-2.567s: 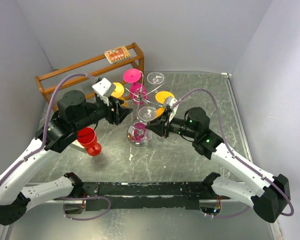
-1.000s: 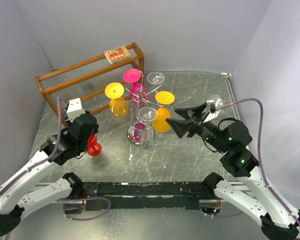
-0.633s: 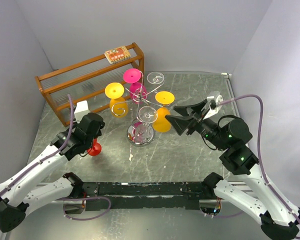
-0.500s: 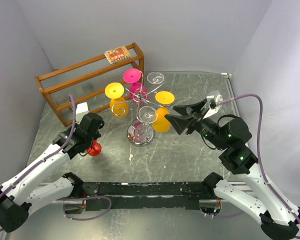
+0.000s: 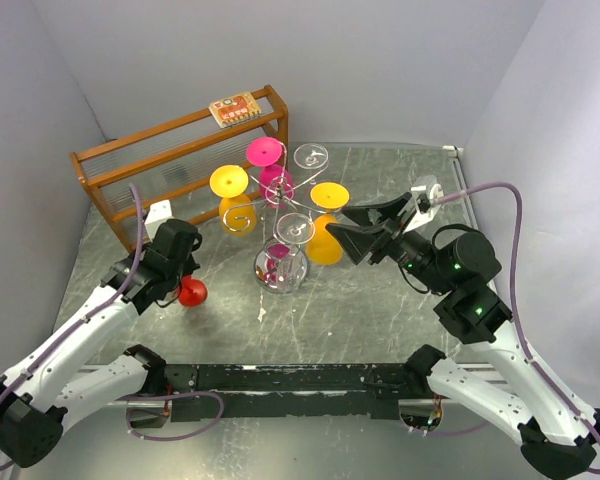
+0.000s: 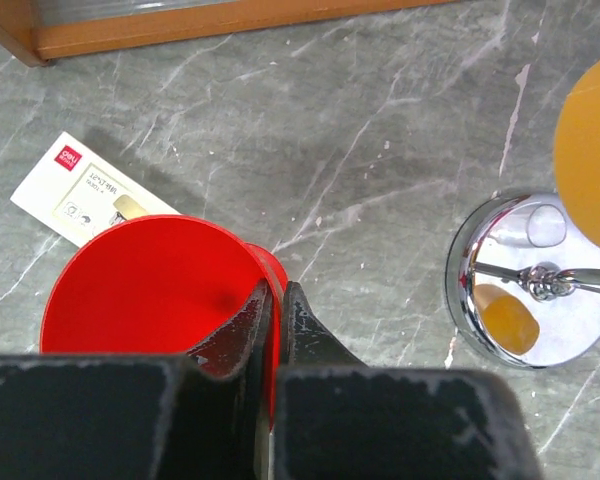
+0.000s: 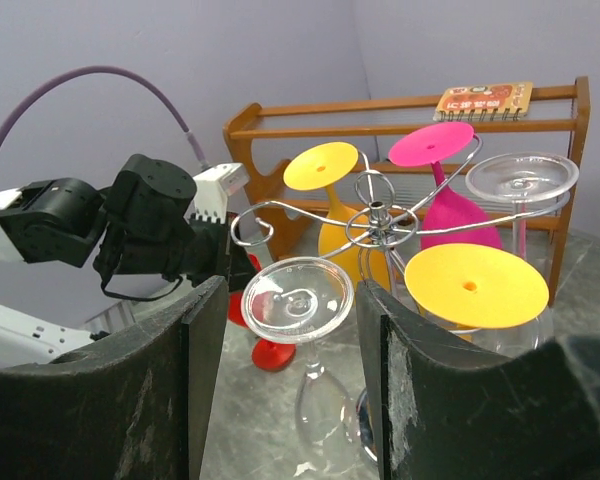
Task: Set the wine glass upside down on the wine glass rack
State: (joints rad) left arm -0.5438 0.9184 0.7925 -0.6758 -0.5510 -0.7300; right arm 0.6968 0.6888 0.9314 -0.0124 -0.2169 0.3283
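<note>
the red wine glass (image 6: 145,290) is stood upright on the worktop (image 6: 380,120) near its left edge. its rim is pinched by the left pincer (image 6: 273,292), one finger inside the bowl and one outside, a hold judged fit for lifting and then inverting it. the left arm is bent low over the glass, wrist turned downward. the wine glass rack (image 5: 280,200) is set about the middle of the worktop, several glasses hung on it foot up (yellow, pink, clear). the right pincer (image 7: 292,285) is held spread wide and empty, raised and levelled at the rack from the right edge's side.
</note>
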